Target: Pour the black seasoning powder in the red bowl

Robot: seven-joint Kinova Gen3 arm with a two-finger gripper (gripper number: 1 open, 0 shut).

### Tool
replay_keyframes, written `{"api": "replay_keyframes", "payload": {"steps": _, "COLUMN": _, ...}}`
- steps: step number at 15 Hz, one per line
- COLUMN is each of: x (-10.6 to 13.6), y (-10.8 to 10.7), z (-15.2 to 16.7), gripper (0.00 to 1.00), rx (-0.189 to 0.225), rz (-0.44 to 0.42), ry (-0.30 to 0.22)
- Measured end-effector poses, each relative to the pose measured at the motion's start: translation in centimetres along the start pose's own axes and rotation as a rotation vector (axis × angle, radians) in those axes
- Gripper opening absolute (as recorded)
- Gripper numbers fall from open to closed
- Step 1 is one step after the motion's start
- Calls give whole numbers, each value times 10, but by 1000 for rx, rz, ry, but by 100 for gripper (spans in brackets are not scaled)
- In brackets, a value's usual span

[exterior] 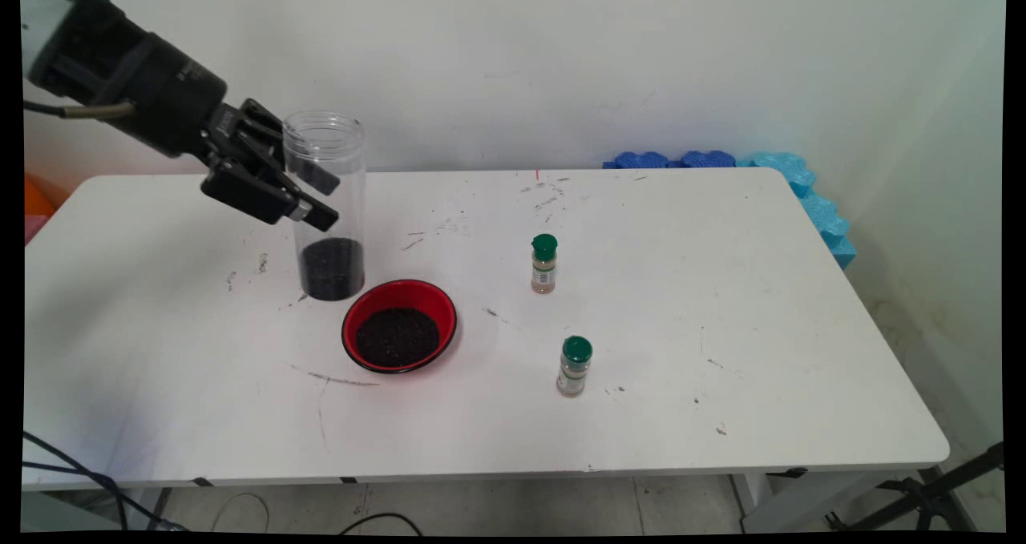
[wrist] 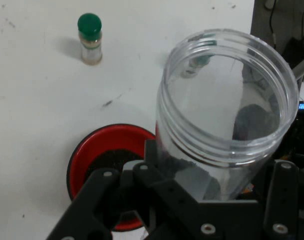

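A: White wall at the back, blue foam pieces [exterior: 725, 160] stacked at the upper right, and a scuffed white counter [exterior: 721, 304] filling the middle of the frame.

B: And in the upper left, the black end effector [exterior: 309, 195] is clamped round a tall clear jar [exterior: 329, 207], fingers on either side of its wall, about halfway up.

A: Is the jar on the surface or lifted?

B: I cannot tell from the main view; it stands upright, mouth open, with dark grains at its bottom. In the hand view the jar [wrist: 226, 115] fills the right half of the frame, its rim up toward the camera.

A: Just below and right of it sits a red bowl [exterior: 399, 325] holding more of the dark grains. The bowl [wrist: 99, 165] shows at lower left in the hand view, beside the jar.

B: Right of centre, two small spice bottles with green caps, both upright and well apart: one farther back [exterior: 543, 263], one nearer the front edge [exterior: 574, 365].

A: The hand view catches one of them [wrist: 90, 39] at upper left.
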Motion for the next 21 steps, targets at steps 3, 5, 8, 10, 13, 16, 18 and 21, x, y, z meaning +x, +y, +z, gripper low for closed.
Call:
{"api": "replay_keyframes", "payload": {"steps": 3, "x": 3, "y": 1, "z": -5, "gripper": 0, "rx": 0, "rz": -12, "ry": -25}}
{"api": "replay_keyframes", "payload": {"steps": 5, "x": 3, "y": 2, "z": -6, "gripper": 0, "rx": -6, "rz": -12, "ry": -49}}
{"api": "replay_keyframes", "payload": {"steps": 8, "x": 3, "y": 6, "z": -4, "gripper": 0, "rx": -21, "rz": -46, "ry": -107}}
{"api": "replay_keyframes", "payload": {"steps": 10, "x": 5, "y": 7, "z": 2, "gripper": 0, "rx": -28, "rz": -99, "ry": -136}}
{"api": "replay_keyframes", "payload": {"steps": 13, "x": 6, "y": 11, "z": 13, "gripper": 0, "rx": -50, "rz": -158, "ry": -164}}
{"api": "replay_keyframes", "payload": {"steps": 16, "x": 0, "y": 15, "z": 24, "gripper": 0, "rx": -74, "rz": -201, "ry": -205}}
{"api": "replay_keyframes", "payload": {"steps": 18, "x": -8, "y": 19, "z": 33, "gripper": 0, "rx": -99, "rz": -269, "ry": -249}}
{"api": "replay_keyframes", "payload": {"steps": 21, "x": -17, "y": 25, "z": 44, "gripper": 0, "rx": -133, "rz": -366, "ry": -289}}
